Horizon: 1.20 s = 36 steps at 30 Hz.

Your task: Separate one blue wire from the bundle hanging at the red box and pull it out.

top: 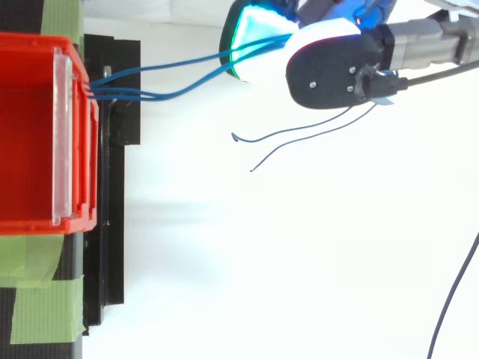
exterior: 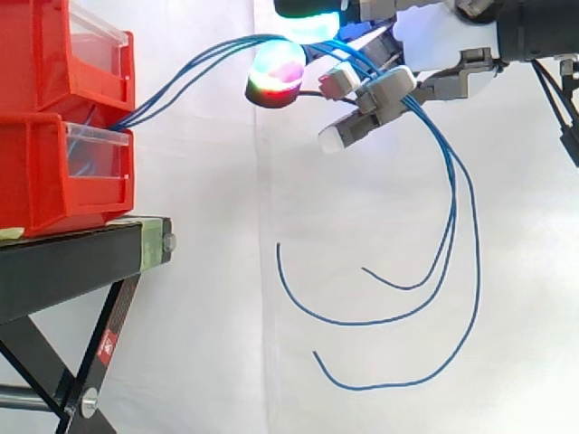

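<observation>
A bundle of thin blue wires [exterior: 163, 90] comes out of the front of the lower red bin [exterior: 54, 181] and rises to the right into my hand [exterior: 389, 89]. The hand is high at the upper right, its fingers pointing left and down, with glowing green and red pads at the tips. The wires run between the glowing pads and the white fingertips [exterior: 339, 136], which pinch them, then hang in long loops below with three loose ends curling left. In the top view the wires [top: 142, 94] stretch from the bin [top: 30, 134] to the hand [top: 333, 71].
Two red bins are stacked on a black stand [exterior: 72, 258] at the left, the upper bin [exterior: 45, 54] with a clear front. Green tape [top: 45, 314] sits on the stand. A white curtain lies behind and below the hanging wires.
</observation>
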{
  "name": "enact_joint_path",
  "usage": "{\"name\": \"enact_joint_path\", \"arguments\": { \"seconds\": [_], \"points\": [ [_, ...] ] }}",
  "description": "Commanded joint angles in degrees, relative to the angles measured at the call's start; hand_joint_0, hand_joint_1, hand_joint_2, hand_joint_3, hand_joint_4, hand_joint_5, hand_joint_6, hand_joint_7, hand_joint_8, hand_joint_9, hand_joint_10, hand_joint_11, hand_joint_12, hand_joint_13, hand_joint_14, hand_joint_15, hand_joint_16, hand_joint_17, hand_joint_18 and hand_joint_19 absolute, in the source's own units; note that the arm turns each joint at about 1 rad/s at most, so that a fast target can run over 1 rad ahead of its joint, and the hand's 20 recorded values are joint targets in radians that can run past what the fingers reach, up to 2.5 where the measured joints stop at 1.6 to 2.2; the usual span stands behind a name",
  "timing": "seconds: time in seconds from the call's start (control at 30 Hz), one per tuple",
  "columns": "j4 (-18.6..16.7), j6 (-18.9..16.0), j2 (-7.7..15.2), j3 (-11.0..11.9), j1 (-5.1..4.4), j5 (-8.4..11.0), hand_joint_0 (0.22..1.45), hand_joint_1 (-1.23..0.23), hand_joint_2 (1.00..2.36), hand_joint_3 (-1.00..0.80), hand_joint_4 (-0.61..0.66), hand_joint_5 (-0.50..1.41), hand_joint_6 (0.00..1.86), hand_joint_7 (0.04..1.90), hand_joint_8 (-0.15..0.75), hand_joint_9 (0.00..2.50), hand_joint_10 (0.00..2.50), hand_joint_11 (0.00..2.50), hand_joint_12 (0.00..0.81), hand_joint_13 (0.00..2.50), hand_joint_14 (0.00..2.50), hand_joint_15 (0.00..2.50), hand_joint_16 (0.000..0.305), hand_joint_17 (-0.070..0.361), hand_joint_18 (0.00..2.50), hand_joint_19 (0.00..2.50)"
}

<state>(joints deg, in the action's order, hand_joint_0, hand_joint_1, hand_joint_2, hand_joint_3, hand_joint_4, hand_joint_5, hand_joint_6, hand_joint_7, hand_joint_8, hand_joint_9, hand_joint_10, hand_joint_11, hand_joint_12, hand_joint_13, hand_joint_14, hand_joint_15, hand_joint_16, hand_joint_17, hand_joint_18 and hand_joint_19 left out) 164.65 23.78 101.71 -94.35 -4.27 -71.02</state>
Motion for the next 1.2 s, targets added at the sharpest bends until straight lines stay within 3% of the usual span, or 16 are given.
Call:
{"name": "enact_joint_path", "arguments": {
  "seconds": [0.0,1.17],
  "points": [
    [0.1,0.0,0.0,0.0,-0.03,0.09,0.6,-0.68,1.02,-0.2,0.21,-0.19,0.85,0.83,0.372,1.15,0.02,1.14,0.399,1.52,0.02,1.38,0.057,0.129,0.73,0.4],
    [1.6,0.0,0.0,0.0,-0.03,0.35,0.55,-0.65,1.01,-0.38,0.22,-0.18,0.84,0.85,0.382,1.17,0.02,1.14,0.412,1.52,0.02,1.35,0.058,0.131,0.76,0.42]
  ]
}}
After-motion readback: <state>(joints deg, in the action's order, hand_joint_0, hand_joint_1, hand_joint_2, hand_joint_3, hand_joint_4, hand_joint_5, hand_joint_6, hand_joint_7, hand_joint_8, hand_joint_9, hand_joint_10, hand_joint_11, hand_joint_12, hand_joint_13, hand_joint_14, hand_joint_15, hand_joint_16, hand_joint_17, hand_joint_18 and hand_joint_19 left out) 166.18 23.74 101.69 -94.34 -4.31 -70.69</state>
